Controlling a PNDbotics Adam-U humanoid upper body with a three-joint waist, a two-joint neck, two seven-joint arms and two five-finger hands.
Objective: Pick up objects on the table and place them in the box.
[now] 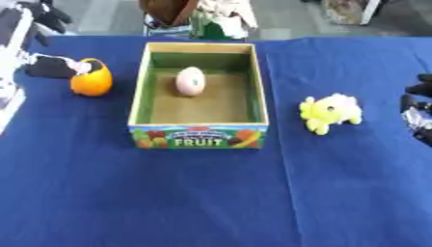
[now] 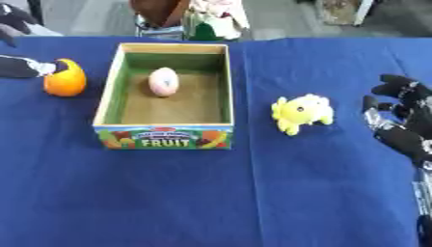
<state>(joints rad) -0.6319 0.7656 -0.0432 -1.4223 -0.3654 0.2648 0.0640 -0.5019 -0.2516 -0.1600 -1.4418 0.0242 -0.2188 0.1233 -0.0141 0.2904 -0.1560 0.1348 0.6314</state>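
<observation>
An open cardboard box (image 1: 138, 96) marked FRUIT stands mid-table with a pink egg-shaped object (image 1: 190, 81) lying inside it. Left of the box an orange fruit (image 1: 93, 82) sits on the blue cloth. My left hand (image 1: 49, 67) reaches in from the left and hovers above the fruit, not yet touching it. A yellow plush toy (image 2: 302, 112) lies right of the box. My right hand (image 2: 403, 120) hovers at the right edge, apart from the toy, open with fingers spread.
Blue cloth (image 1: 211, 193) covers the whole table. Brown and green clutter (image 1: 198, 17) stands just beyond the table's far edge, behind the box. A white structure (image 1: 10, 72) runs along the left edge.
</observation>
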